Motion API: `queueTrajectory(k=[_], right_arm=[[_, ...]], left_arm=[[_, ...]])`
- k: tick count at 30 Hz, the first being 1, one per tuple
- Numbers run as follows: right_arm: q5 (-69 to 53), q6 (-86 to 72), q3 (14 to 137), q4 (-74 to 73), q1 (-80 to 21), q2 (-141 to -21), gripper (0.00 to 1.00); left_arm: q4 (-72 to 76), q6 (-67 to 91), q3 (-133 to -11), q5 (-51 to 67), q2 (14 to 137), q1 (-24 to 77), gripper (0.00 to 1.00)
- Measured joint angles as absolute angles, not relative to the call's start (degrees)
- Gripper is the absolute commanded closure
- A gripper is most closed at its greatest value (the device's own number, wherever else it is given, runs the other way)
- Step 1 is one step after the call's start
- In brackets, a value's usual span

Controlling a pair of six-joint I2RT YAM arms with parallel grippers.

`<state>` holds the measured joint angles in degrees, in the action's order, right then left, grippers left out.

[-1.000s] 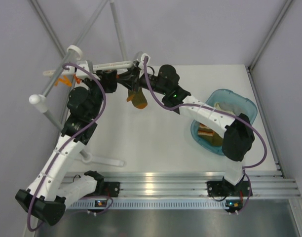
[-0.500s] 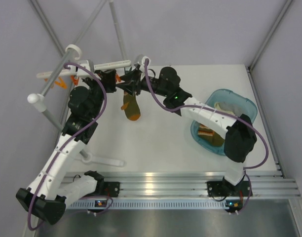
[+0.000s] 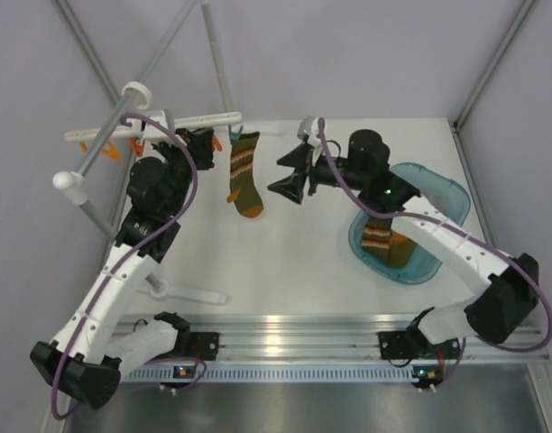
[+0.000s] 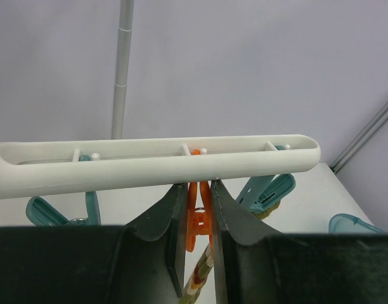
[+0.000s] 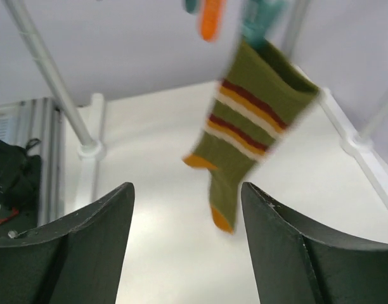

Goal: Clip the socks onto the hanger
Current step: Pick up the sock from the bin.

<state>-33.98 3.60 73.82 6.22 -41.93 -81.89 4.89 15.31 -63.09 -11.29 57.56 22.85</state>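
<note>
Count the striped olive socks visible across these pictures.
2. One olive-brown striped fabric sock hangs from the long white plastic hanger bar; a second striped sock lies in the teal plastic tub. Others may be hidden beneath it.

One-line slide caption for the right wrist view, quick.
Open, empty right pincer faces the striped sock hanging above the white table.

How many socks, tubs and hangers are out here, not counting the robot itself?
Socks: 2 in view (hanging sock, lying sock)
Teal tub: 1, holding the lying sock
White hanger: 1, holding the hanging sock
Total: 4
</note>
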Motion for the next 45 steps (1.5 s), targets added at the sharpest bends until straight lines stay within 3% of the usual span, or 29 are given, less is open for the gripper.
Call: queueTrajectory(k=[6, 11, 22, 27, 39, 43, 45], right_arm=[[-33.3, 6.2, 72.7, -11.4, -24.8, -74.0, 0.34], [-21.8, 2.7, 63.5, -22.0, -16.0, -68.5, 0.45], [2.8, -17.7, 56.5, -31.6, -14.4, -77.6, 0.58], [7.9, -23.2, 55.0, -31.2, -14.0, -81.7, 0.64], [10.6, -29.6, 54.7, -26.4, -12.3, -92.1, 0.66], [10.7, -30.5, 54.7, -25.7, -12.3, -94.4, 0.78], [10.7, -30.6, 54.7, -25.3, -12.3, -94.5, 0.94]], left_arm=[[5.1, 15.3, -62.9, -11.2, 57.5, 22.9, 1.00], [6.0, 15.1, -62.2, -11.2, 57.5, 22.9, 1.00], [6.1, 14.9, -62.0, -11.2, 57.5, 22.9, 1.00], [6.1, 14.7, -62.0, -11.4, 57.5, 22.9, 1.00], [6.0, 13.9, -62.0, -11.4, 57.5, 22.9, 1.00], [6.0, 13.7, -62.0, -11.4, 57.5, 22.9, 1.00], [6.0, 13.6, -62.0, -11.4, 57.5, 22.9, 1.00]])
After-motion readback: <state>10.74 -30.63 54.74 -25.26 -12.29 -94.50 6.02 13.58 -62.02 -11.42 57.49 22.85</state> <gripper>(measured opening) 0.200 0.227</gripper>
